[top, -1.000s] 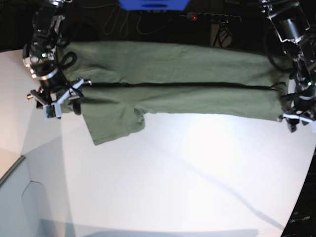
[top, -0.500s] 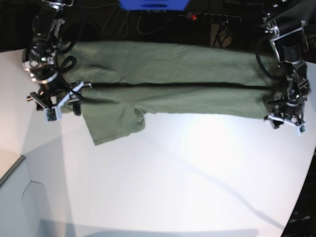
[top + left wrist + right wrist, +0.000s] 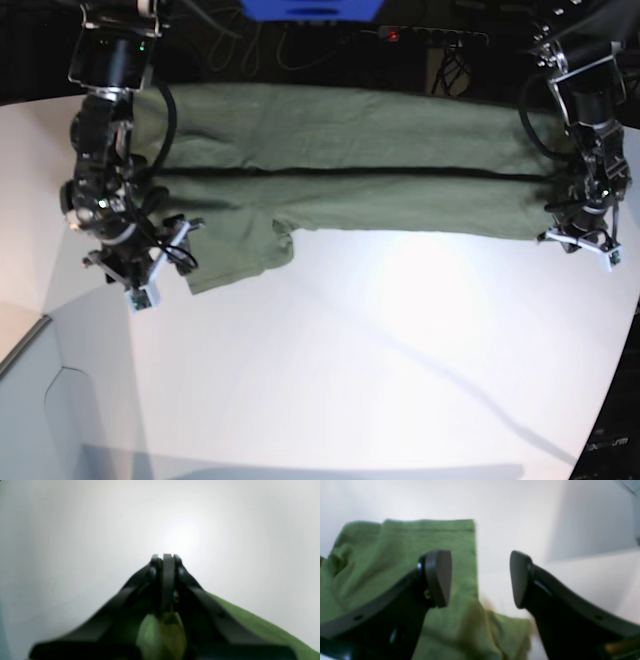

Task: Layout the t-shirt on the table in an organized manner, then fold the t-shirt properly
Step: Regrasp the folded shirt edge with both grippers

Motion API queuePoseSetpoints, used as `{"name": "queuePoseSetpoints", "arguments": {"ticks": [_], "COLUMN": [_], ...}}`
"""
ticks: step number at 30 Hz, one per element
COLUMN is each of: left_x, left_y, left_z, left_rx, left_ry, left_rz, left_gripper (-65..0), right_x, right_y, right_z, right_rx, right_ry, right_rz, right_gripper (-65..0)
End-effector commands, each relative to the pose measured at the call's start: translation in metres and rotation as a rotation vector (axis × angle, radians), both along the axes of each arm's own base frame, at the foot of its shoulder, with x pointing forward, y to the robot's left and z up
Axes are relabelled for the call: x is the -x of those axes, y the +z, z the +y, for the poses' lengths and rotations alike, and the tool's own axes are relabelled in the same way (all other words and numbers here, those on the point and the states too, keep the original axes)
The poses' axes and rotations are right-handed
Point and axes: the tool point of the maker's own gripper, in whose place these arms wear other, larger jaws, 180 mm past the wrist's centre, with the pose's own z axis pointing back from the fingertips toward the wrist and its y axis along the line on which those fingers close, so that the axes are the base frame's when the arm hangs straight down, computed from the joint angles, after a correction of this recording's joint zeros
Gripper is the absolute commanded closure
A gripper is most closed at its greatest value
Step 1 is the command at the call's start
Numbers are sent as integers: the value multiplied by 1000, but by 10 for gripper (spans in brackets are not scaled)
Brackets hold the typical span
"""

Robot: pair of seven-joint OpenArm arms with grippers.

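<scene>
Olive cotton could slip from us here: our left gripper (image 3: 167, 562) has its fingers pinched on only a thin edge of the t-shirt (image 3: 340, 170), so a pull may free it. Our right gripper (image 3: 480, 578) hovers low over the sleeve, fingers wide, holding nothing. Both arms reach down at opposite ends of the shirt, spread along the far side of the counter (image 3: 380, 360).

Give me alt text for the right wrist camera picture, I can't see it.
Two black gripper fingers stand apart, open, above a rumpled olive-green cotton t-shirt whose hemmed sleeve edge lies on the smooth white table. Nothing sits between the fingers.
</scene>
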Motion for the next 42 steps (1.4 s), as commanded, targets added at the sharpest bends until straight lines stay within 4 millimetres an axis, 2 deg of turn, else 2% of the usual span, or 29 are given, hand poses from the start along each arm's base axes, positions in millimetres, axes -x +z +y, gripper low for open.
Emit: {"name": "queuePoseSetpoints", "arguments": {"ticks": [1, 7, 14, 16, 18, 22, 26, 28, 33, 36, 42], "left_x": [-2, -3, -2, -2, -2, -2, -4, -9, -31, -39, -48], "left_y": [5, 5, 6, 6, 6, 6, 11, 17, 58, 74, 93], "left_z": [5, 6, 7, 7, 7, 7, 14, 15, 16, 17, 18], "left_rx": [-11, -13, -15, -15, -15, -15, -26, -36, -94, -118, -142], "left_ry": [-1, -1, -1, -1, -1, -1, 3, -1, -24, -33, -41], "left_rz": [8, 6, 6, 6, 6, 6, 0, -17, -122, -161, -208], "left_gripper": [0, 0, 0, 0, 0, 0, 0, 0, 0, 0, 0], "right_x": [-11, -18, -10, -9, -9, -9, -15, -30, -54, -68, -75], "right_y": [3, -38, -52, -54, -55, -56, -50, -36, 6, 31, 44], "right_z": [-4, -10, 2, 17, 25, 35, 35, 30, 27, 27, 27], "right_rx": [8, -34, -57, -56, -43, -35, -34, -26, 2, 17, 22], "right_ry": [11, -3, 10, 48, 83, 110, 111, 105, 110, 112, 111], "right_rz": [-6, 136, 178, 184, 190, 193, 175, 133, 11, -56, -94], "right_gripper": [-369, -369, -350, -302, -221, 0, 0, 0, 0, 0, 0]}}
